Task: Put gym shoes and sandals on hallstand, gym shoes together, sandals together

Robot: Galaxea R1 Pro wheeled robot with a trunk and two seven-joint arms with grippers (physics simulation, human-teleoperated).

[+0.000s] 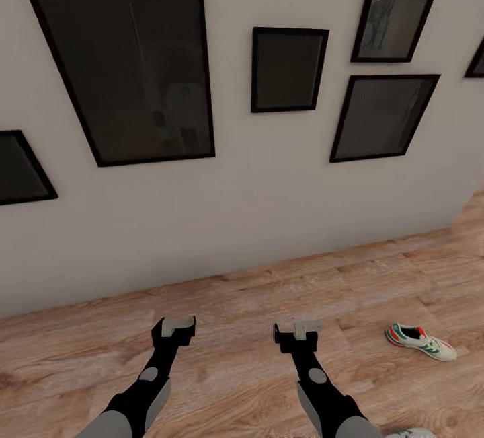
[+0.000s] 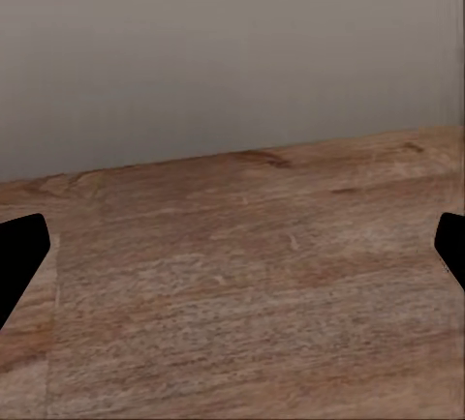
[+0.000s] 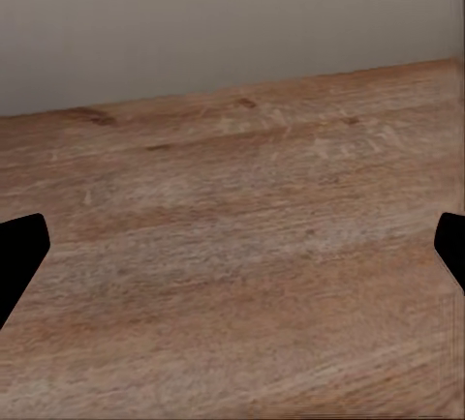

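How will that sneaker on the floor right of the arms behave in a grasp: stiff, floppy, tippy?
The sneaker lies flat on its sole on the floor, so it probably won't roll or tip when nudged. It looks small beside the right gripper, so likely light. The laced upper may give under a pinch; the sole edge seems the firmer hold.

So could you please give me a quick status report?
Both grippers, left and right, open and empty. Two sneakers on floor, right side. Nothing in the way.

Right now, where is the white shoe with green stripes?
In the head view, the white green-striped gym shoe lies on the wooden floor, to the right of the right gripper.
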